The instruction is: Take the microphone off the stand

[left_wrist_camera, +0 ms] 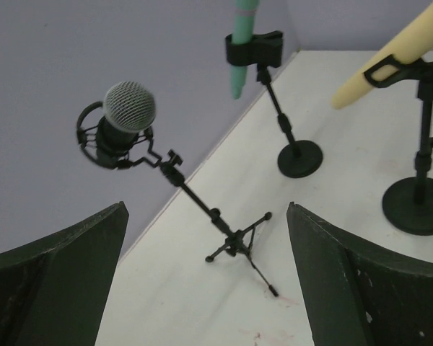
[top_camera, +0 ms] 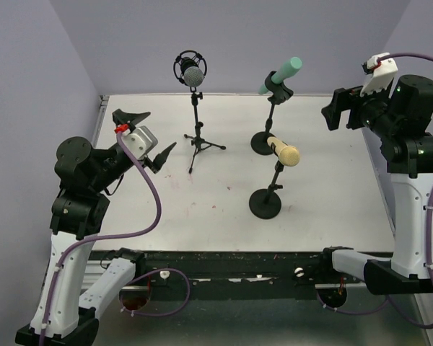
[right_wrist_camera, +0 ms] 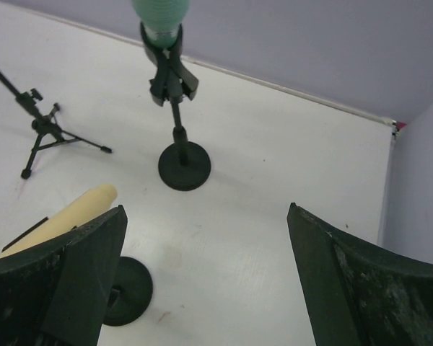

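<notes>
Three microphones sit in stands on the white table (top_camera: 325, 209). A black one with a grey mesh head (top_camera: 193, 73) sits in a shock mount on a tripod stand (top_camera: 200, 143) at the back left. A green one (top_camera: 281, 74) and a cream one (top_camera: 283, 152) sit clipped on round-base stands. My left gripper (top_camera: 150, 135) is open and empty, left of the tripod; its view shows the grey-headed microphone (left_wrist_camera: 128, 108) ahead. My right gripper (top_camera: 335, 109) is open and empty, right of the green microphone (right_wrist_camera: 161, 14).
Purple walls close the table at the back and sides. The cream microphone's round base (top_camera: 265, 203) stands mid-table and the green one's base (top_camera: 263, 143) behind it. A black rail (top_camera: 231, 263) runs along the near edge.
</notes>
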